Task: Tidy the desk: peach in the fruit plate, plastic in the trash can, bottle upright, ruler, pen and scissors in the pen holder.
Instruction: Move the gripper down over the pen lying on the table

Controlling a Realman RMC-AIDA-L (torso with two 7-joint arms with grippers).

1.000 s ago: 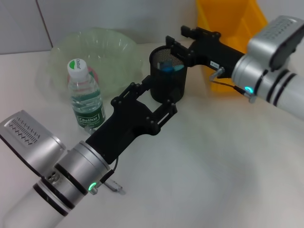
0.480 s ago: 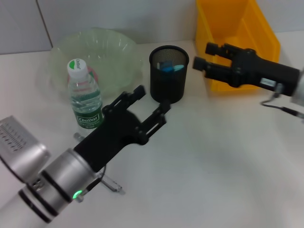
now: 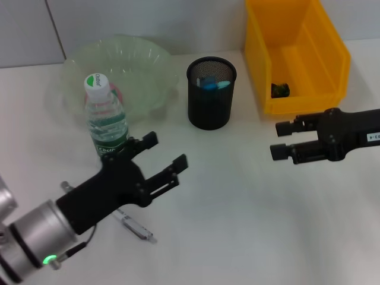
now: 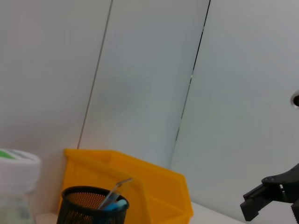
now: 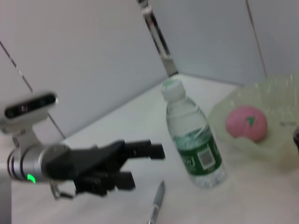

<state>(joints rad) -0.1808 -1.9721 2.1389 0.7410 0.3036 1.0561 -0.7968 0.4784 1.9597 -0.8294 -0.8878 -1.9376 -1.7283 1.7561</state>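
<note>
One bottle (image 3: 105, 117), one peach (image 5: 246, 122), one pen (image 3: 134, 225), one holder (image 3: 210, 93), one bin (image 3: 295, 53).

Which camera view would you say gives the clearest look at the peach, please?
The right wrist view: the pink peach sits unobstructed in the fruit plate. The head view shows only a pink sliver behind the bottle. The left wrist view does not show it.
</note>
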